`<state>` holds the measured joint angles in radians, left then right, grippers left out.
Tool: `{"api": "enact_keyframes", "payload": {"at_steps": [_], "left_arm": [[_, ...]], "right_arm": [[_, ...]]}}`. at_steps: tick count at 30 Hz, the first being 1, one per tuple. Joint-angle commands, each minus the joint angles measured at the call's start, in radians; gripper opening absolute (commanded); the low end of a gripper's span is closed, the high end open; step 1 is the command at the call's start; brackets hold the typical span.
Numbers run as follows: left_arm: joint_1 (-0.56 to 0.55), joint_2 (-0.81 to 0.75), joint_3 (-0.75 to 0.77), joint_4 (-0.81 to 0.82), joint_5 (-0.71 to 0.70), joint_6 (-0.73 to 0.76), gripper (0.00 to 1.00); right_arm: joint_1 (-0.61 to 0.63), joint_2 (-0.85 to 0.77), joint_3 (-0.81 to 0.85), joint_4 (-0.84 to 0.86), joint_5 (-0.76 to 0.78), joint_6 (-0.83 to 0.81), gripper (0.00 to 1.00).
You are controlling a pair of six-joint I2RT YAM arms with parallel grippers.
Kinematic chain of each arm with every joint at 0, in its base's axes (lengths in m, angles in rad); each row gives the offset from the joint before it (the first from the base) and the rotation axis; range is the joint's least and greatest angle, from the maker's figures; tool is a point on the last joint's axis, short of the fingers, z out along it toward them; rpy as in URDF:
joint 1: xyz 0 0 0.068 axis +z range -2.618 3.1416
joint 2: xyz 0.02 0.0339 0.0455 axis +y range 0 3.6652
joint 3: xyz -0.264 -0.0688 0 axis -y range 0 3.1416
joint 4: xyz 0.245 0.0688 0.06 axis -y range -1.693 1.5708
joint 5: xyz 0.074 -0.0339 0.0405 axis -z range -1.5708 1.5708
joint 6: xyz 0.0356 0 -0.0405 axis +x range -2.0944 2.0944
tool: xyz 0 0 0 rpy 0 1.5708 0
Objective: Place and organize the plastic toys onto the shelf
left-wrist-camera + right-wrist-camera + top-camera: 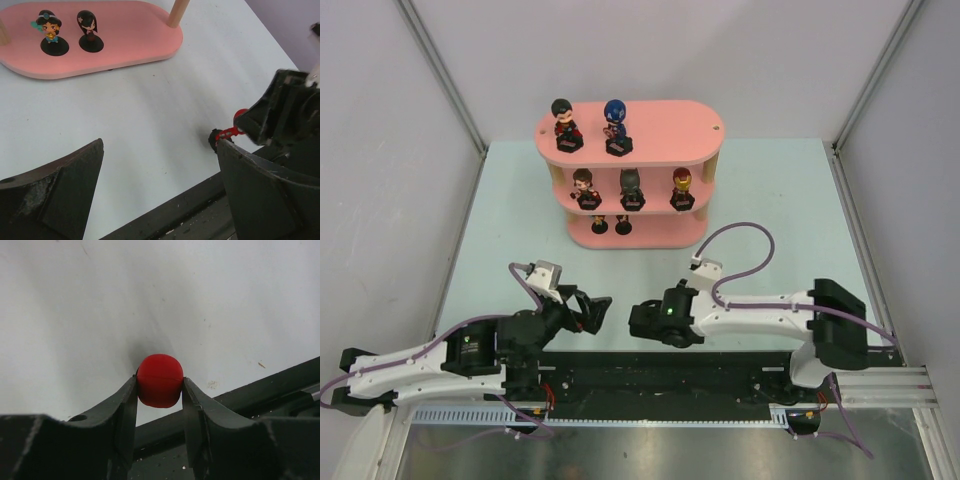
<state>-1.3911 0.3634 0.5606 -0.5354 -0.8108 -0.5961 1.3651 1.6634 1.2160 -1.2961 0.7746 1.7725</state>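
Right pincer, on an arm folded low and reaching leftward along the near edge of the pale table, pinches a small red round-headed plastic figurine by the head, well short of the pink three-tier shelf. Left pincer gapes wide, empty, facing it.

The left arm lies low and stretched out, its wrist bent so that the left gripper points at its partner. Its fingers are spread wide with nothing between them. The right arm folds at the elbow and reaches across, so the right gripper faces the left one tip to tip, near but apart. A green light glows on the right wrist. The right gripper's dark fingertips press on either side of the red-headed figurine, clamped between them.
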Motion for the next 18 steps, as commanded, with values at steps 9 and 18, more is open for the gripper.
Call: {"api": "enact_keyframes", "payload": {"at_steps": [9, 18], "left_arm": [[0.000, 0.037, 0.051, -0.001, -0.057, -0.011, 1.00], [0.000, 0.065, 0.104, -0.023, -0.091, -0.014, 1.00]], "right_arm": [[-0.147, -0.427, 0.183, -0.043, 0.245, -0.434, 0.00], [-0.415, -0.360, 0.757, 0.397, 0.158, -1.440, 0.00]]}}
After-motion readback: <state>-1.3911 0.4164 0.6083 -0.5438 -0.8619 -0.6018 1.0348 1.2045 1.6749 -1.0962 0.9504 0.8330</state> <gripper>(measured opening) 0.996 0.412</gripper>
